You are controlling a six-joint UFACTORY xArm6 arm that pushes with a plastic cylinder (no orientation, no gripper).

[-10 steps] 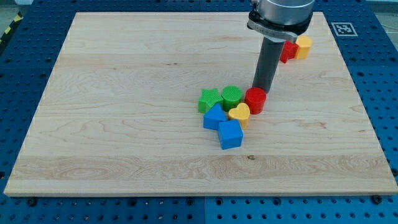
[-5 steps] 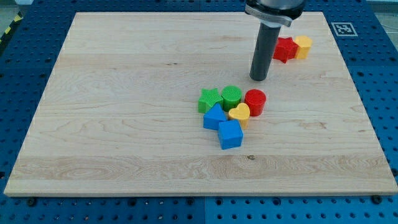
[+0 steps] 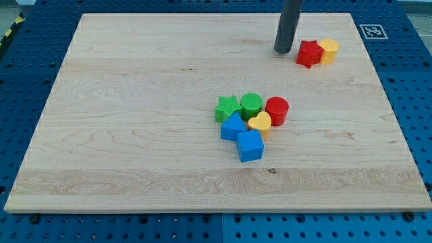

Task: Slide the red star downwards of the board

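Camera view: eight blocks, two red.

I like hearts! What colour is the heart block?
Yellow. The heart block shows in the camera view, in the middle cluster beside the red cylinder.

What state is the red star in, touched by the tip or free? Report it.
Free, it appears. My tip stands just to the view's left of the red star with a sliver of board between them; the yellow block sits against the star's other side.
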